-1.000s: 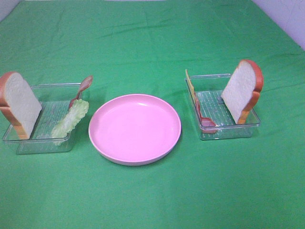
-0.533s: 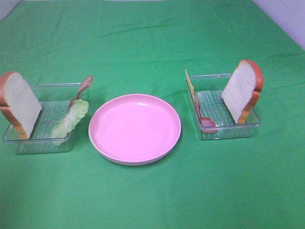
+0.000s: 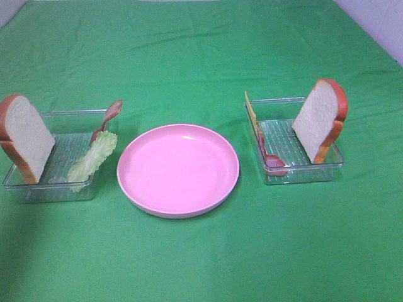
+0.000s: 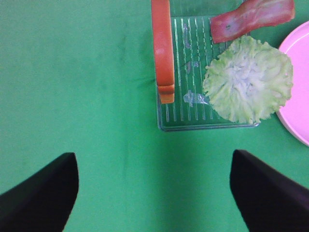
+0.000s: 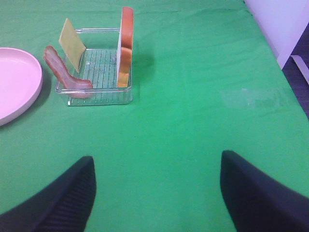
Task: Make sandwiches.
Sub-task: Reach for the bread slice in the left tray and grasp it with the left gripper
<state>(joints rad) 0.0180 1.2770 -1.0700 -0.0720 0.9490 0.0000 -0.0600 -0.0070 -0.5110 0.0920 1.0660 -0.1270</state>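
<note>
Hanging wide, empty: left gripper, right gripper. Advise left straddle upright orange-crusted toy bread slice ahead, pinching flat faces squarely.

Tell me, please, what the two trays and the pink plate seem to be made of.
Left tray and right tray: likely clear hard plastic, see-through with ribbed floors and glossy edges. Pink plate: probably smooth plastic or melamine, uniform colour with a soft sheen.

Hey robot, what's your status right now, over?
Left gripper open, right gripper open, both empty. Bread, lettuce, bacon, cheese in trays, plate unloaded. Nothing blocking.
</note>
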